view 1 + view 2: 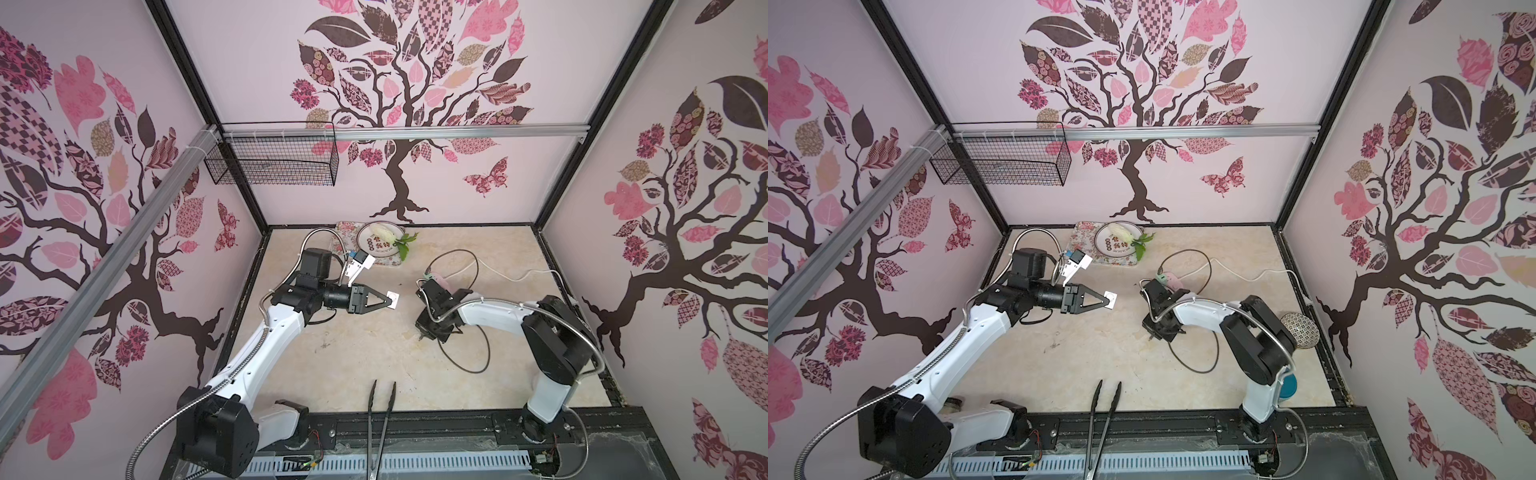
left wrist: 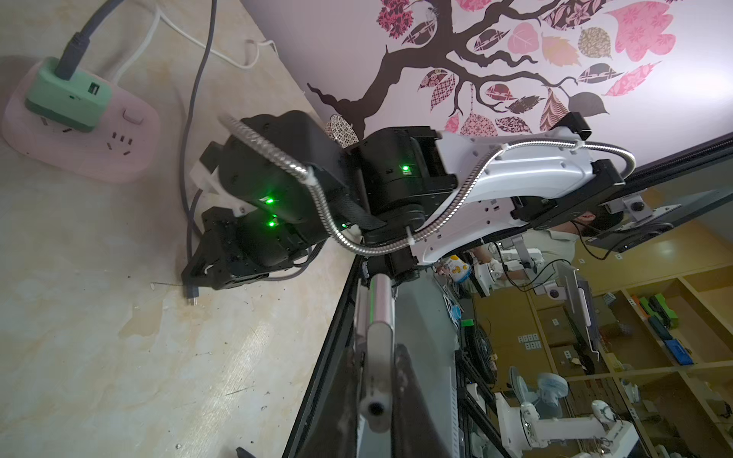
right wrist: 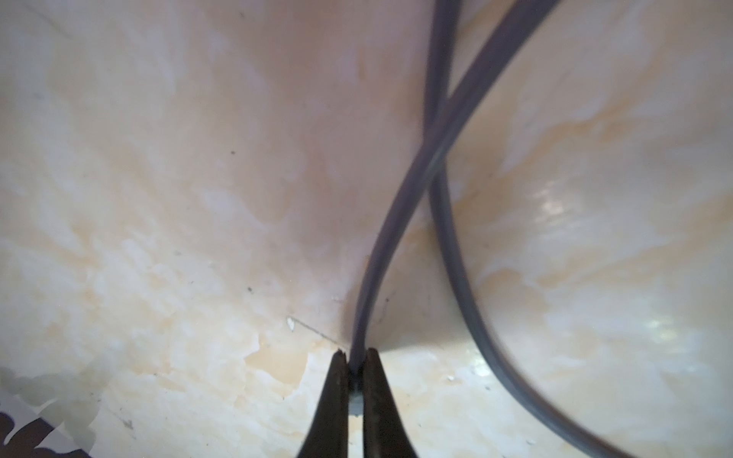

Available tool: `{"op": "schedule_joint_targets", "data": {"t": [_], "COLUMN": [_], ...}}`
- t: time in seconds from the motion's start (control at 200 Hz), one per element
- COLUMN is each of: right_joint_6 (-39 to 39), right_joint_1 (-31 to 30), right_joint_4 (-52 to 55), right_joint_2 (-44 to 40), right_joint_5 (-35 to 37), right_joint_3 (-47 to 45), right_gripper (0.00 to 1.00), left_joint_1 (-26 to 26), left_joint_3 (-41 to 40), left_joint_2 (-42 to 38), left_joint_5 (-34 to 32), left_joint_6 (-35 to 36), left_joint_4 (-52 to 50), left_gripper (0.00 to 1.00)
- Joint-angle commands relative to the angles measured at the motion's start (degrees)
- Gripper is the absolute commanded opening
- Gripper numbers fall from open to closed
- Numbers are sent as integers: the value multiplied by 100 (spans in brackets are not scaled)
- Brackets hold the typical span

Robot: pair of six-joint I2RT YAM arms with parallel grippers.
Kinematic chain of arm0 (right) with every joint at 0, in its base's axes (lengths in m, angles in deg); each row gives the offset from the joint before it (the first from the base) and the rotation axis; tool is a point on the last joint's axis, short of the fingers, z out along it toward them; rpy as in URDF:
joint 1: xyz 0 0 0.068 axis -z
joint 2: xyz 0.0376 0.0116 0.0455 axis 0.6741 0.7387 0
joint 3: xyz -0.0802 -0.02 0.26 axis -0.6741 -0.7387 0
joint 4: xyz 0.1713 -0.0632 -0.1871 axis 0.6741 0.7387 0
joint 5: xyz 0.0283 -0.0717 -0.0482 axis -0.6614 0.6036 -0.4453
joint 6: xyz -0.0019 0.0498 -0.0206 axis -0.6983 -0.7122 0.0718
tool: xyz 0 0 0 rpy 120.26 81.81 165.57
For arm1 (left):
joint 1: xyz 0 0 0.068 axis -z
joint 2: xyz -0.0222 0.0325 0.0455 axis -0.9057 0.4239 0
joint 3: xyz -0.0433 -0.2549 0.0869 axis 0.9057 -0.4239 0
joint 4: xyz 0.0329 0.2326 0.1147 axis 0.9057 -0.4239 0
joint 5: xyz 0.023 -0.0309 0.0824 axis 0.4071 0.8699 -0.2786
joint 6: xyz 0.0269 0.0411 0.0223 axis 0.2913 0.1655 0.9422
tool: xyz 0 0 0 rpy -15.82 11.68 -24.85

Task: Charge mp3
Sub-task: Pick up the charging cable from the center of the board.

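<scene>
The mp3 [image 1: 393,300] is a tiny flat silver square with a round ring on its face. My left gripper [image 1: 390,301] is shut on it and holds it above the middle of the floor; the left wrist view shows the mp3 [image 2: 378,345] edge-on between the fingers. My right gripper [image 3: 355,359] is shut on the end of the grey charging cable [image 3: 396,206], low over the floor. A top view shows the right gripper [image 1: 423,335] to the right of the mp3. The cable runs to the mint-green charger plug [image 2: 63,93] seated in the pink power strip [image 2: 91,158].
Black tongs [image 1: 380,419] lie at the front edge. A plate [image 1: 376,245] with greens sits on a floral tray [image 1: 345,232] at the back. A wire basket [image 1: 270,164] hangs on the back wall. A patterned bowl [image 1: 1300,330] sits by the right wall. The strip's white cord [image 1: 511,276] trails right.
</scene>
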State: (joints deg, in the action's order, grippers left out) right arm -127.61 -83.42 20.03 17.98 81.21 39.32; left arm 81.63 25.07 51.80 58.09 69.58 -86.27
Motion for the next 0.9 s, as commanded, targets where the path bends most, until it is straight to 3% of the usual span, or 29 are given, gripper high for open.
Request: {"op": "schedule_joint_targets", "data": {"t": [0.0, 0.11, 0.215, 0.35, 0.48, 0.67, 0.765, 0.895], "right_joint_6": [744, 1430, 1817, 1884, 1866, 1376, 1435, 1647], "right_joint_1": [-35, -36, -36, -35, -31, -29, -36, -35], "right_joint_4": [-1439, -2194, -3751, -5714, -6686, -8515, -9337, -9886], "right_joint_2": [-1343, -2483, -3584, -4451, -4233, -3621, -3320, -3061], "right_joint_5": [922, 1596, 2141, 2650, 2307, 1971, 1729, 1229], "right_joint_3": [-266, -683, -1446, -2213, -2242, -2503, -2461, -2190], "right_gripper": [0, 0, 0, 0, 0, 0, 0, 0], "left_joint_1": [-36, -35, -36, -36, 118, 594, 731, 799], "left_joint_3": [-313, -304, -367, -1072, -1143, -1095, -1012, -612], "left_joint_2": [-140, -347, -471, -469, -31, -35, 182, 708], "left_joint_5": [270, 107, -135, -675, -959, -1828, -2070, -1798], "left_joint_6": [-910, -1166, -1910, -4265, -5464, -4661, -5111, -6046], "left_joint_4": [1346, 1639, 2510, 6034, 7924, 7536, 8230, 9172], "left_gripper": [0, 0, 0, 0, 0, 0, 0, 0]}}
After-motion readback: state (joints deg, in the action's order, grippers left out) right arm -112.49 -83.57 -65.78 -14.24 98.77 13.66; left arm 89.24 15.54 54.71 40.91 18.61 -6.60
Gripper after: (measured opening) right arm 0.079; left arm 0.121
